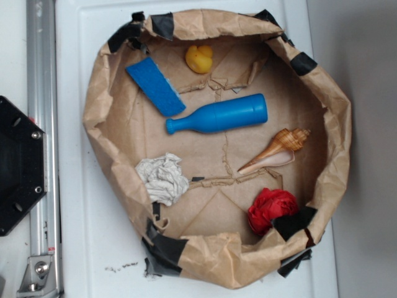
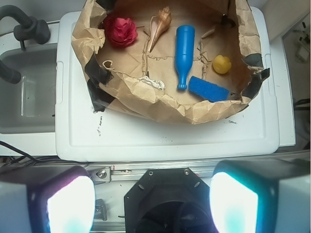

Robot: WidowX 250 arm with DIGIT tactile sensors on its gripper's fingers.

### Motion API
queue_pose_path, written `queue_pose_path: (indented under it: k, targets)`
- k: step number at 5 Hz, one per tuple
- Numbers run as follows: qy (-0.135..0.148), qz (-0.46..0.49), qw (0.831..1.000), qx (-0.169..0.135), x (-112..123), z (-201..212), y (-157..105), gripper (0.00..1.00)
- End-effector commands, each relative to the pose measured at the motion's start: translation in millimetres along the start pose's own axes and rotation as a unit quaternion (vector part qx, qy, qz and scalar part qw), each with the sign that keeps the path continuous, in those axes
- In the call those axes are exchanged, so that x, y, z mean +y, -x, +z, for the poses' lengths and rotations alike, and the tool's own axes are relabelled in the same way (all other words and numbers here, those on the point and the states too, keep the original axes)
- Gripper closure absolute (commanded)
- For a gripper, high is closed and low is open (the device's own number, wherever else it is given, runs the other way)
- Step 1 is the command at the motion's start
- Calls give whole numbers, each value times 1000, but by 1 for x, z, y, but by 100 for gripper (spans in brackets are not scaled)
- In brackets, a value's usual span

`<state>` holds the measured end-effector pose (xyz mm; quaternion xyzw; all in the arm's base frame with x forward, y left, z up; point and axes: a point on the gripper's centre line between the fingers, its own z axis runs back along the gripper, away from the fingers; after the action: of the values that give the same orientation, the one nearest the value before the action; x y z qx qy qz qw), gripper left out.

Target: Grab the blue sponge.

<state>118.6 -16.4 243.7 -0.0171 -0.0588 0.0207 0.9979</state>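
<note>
The blue sponge (image 1: pixel 156 85) (image 2: pixel 209 89) is a flat rectangular slab lying at an angle in the upper left of the brown paper basin (image 1: pixel 338 155), close to the wall. Beside it lies the glossy blue bottle (image 1: pixel 218 115) (image 2: pixel 183 55), its neck pointing toward the sponge. In the wrist view my gripper (image 2: pixel 153 204) is open, its two fingers (image 2: pixel 68 204) wide apart at the bottom corners, high above the robot base and well short of the basin (image 2: pixel 160 104). The gripper does not show in the exterior view.
Inside the basin also lie a yellow rubber duck (image 1: pixel 199 59), a conch shell (image 1: pixel 278 149), a crumpled white cloth (image 1: pixel 162 177) and a red fabric ball (image 1: pixel 272 208). The basin stands on a white lid (image 1: pixel 74 211). The black robot base (image 1: pixel 18 164) and an aluminium rail (image 1: pixel 43 74) are at the left.
</note>
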Motion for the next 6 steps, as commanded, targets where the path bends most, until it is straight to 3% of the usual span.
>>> queue_pose_path:
  k: [1, 2, 3, 4, 5, 6]
  targets:
    - [0, 0, 1000, 0, 0, 0, 0, 0]
    - [-47, -33, 998, -21, 33, -16, -47, 0]
    - [-55, -130, 989, -42, 48, -37, -96, 0]
    - [-76, -227, 969, -55, 60, -85, -118, 0]
    - [-103, -305, 947, -12, 68, -136, -113, 0]
    - [-97, -292, 952, 12, 84, -168, -101, 0]
